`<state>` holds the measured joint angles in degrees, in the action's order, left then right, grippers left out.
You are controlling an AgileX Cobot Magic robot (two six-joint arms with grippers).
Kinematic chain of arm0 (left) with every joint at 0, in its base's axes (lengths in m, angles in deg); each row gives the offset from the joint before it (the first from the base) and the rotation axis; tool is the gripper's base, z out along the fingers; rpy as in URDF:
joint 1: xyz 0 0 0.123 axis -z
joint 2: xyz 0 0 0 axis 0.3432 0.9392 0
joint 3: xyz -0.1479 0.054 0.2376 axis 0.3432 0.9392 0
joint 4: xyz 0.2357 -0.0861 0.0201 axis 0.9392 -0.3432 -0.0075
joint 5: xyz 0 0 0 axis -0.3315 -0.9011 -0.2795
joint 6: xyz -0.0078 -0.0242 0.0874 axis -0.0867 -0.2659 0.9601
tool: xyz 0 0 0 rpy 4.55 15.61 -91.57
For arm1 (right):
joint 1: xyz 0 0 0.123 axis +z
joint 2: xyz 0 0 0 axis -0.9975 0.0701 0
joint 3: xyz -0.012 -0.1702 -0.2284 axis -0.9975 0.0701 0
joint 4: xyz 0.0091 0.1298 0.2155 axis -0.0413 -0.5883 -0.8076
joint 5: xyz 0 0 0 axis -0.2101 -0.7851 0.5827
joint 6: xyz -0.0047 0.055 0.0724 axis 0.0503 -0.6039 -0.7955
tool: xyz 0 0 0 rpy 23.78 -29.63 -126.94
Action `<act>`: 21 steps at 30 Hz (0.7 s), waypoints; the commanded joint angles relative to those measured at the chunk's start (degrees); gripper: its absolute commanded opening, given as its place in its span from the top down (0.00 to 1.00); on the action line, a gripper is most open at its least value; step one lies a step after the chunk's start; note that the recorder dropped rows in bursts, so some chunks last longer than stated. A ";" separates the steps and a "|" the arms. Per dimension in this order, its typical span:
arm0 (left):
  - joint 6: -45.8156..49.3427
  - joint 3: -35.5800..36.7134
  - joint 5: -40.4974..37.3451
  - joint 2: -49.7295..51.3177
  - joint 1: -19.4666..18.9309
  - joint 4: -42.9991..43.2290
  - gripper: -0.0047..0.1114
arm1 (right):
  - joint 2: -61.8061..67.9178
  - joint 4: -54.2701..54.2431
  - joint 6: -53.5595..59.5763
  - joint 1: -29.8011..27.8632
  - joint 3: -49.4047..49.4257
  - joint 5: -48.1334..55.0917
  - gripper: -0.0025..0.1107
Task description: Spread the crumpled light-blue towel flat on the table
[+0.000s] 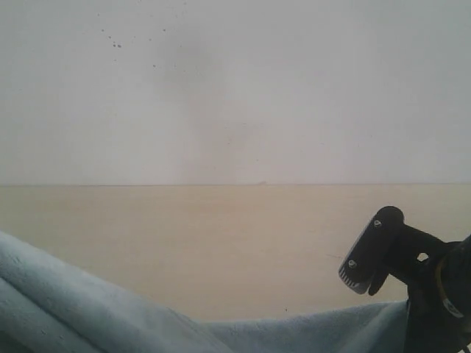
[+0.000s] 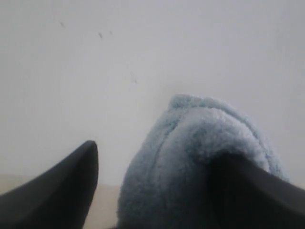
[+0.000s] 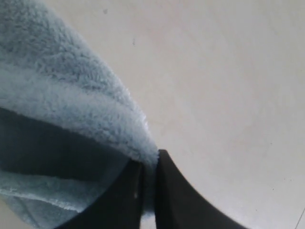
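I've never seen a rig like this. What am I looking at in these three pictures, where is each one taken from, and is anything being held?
This is a robot with two arms, each ending in a gripper, which is a two-fingered clamp. The exterior picture comes from a camera off the arms. It shows the pale table, a white wall behind it, and the light-blue towel stretching across the foreground. The other two pictures come from cameras on the wrists, each looking out past its own gripper. The right gripper is shut on a fold of the towel. The left gripper is open, with the towel bunched over one side of it, not clamped.
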<state>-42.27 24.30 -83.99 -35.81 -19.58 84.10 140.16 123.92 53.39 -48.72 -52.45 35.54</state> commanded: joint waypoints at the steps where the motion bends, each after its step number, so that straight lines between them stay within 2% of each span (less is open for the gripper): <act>1: 5.11 -6.21 -0.15 -0.67 0.07 -0.38 0.43 | 0.09 0.15 -0.61 -0.18 0.16 0.30 0.92; 4: 9.18 -11.04 7.82 -1.32 0.07 -0.38 0.44 | 0.09 0.15 -0.61 -0.18 0.16 -0.19 0.92; 5: 10.26 -12.03 7.14 -1.48 0.07 -0.38 0.44 | 0.09 0.15 -0.61 -0.18 0.16 -0.32 0.92; 7: 14.49 -12.12 0.96 -1.48 0.07 -0.38 0.46 | 0.09 0.15 -0.61 -0.18 0.16 -0.32 0.92; 9: 14.32 -11.62 -3.28 -1.48 0.07 -0.38 0.46 | 0.09 0.15 -0.61 -0.18 0.16 -0.32 0.92; 13: 14.97 -11.94 -0.11 -3.29 0.07 -0.38 0.46 | 0.09 0.15 -0.86 -0.18 0.16 0.03 0.92; 16: 14.73 -10.45 -5.31 -3.29 0.07 -0.38 0.46 | 0.09 0.15 -0.86 -0.18 0.16 -0.20 0.92; 17: 11.65 -11.21 -4.46 -3.68 0.18 -2.53 0.46 | 0.09 0.15 -0.86 -0.18 0.16 -0.20 0.92; 18: 9.45 -12.53 -0.18 -4.66 0.18 -3.06 0.46 | 0.09 0.15 -0.86 -0.18 0.16 -0.20 0.92; 19: 10.07 -13.67 4.25 -5.24 0.06 -0.38 0.46 | 0.09 0.15 -0.99 -0.18 0.16 -0.18 0.92; 21: 11.45 -13.46 5.44 -5.05 -0.27 -0.38 0.50 | 0.09 0.38 -0.98 -0.18 0.16 -0.90 0.92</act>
<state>-30.39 11.69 -81.81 -40.26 -19.58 83.15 140.24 123.92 52.57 -48.72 -52.45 34.97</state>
